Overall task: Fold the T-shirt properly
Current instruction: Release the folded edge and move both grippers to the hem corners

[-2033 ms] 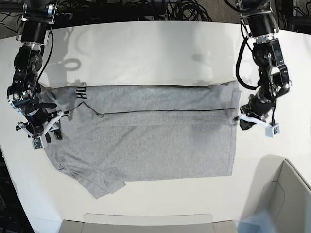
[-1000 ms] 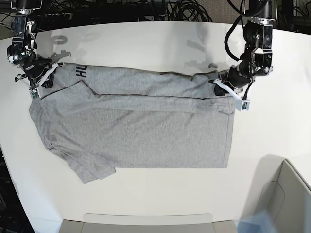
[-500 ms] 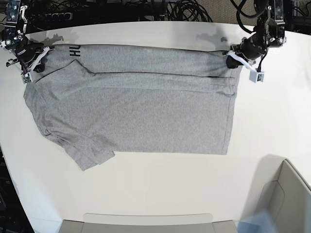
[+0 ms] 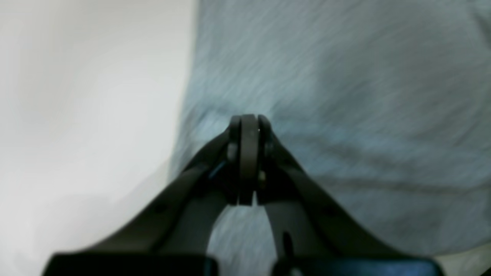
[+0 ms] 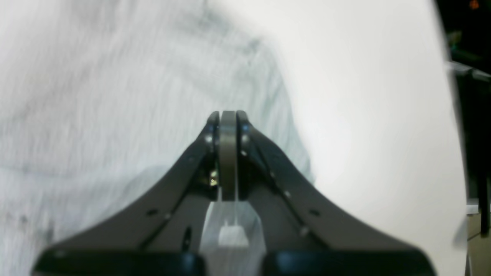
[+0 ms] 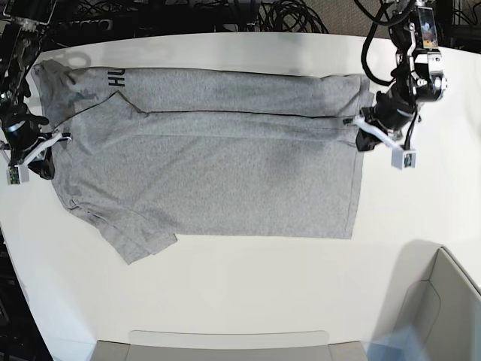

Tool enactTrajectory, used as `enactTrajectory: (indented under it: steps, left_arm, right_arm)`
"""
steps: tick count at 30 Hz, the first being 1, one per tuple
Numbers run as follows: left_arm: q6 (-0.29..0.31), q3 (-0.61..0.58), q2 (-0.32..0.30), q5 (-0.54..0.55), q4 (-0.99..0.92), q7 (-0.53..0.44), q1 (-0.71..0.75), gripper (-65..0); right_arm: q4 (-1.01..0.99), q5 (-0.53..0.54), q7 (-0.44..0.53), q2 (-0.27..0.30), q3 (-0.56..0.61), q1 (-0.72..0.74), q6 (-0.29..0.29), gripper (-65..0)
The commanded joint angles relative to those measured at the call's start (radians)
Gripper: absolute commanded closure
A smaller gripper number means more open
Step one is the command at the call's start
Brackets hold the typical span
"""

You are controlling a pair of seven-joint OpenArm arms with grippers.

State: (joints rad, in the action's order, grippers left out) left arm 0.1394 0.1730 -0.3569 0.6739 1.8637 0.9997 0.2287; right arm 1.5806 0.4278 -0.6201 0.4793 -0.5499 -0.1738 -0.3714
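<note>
White table (image 6: pixel 225 301) holds T-shirt (image 6: pixel 218 165) lengthwise, hem toward left gripper (image 6: pixel 361 129).

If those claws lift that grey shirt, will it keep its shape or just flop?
Probably flop: the T-shirt lies limp, with soft creases and a folded strip along its far edge. It likely drags rather than slides as one piece; for now the left gripper and right gripper are empty above it.
</note>
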Motion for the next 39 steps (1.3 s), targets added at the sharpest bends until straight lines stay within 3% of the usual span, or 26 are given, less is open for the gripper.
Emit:
enactTrajectory:
  steps: [1, 6, 14, 21, 26, 33, 39]
  left_arm:
    - [-0.008, -0.007, -0.014, -0.001, -0.019, -0.009, -0.055, 0.0]
    - [-0.008, -0.14, -0.009, -0.001, -0.269, -0.02, -0.259, 0.0]
    - [-0.013, -0.333, -0.014, -0.003, -0.477, -0.012, -0.331, 0.0]
    - [-0.013, -0.349, -0.026, -0.003, -0.48, -0.009, -0.183, 0.0]
    - [-0.013, -0.315, -0.063, -0.003, -0.345, -0.009, -0.024, 0.0]
    - [-0.013, -0.272, -0.063, -0.001, -0.237, -0.009, 0.019, 0.0]
    - [-0.013, -0.241, -0.058, -0.001, -0.16, -0.009, -0.025, 0.0]
  right_arm:
    - [-0.018, -0.016, 0.018, 0.017, 0.029, 0.052, -0.004, 0.0]
    - [-0.26, -0.205, 0.018, 0.009, 0.199, 0.27, -0.004, 0.0]
    - [-0.455, -0.223, 0.018, 0.003, 0.301, 0.337, -0.004, 0.0]
    - [-0.397, -0.223, 0.018, 0.011, 0.299, 0.173, -0.004, 0.0]
    - [-0.25, -0.217, -0.065, 0.011, 0.294, 0.041, -0.004, 0.0]
    - [-0.102, -0.215, -0.073, 0.002, 0.242, 0.066, -0.004, 0.0]
    - [-0.11, -0.221, -0.076, -0.024, 0.202, 0.267, -0.004, -20.2]
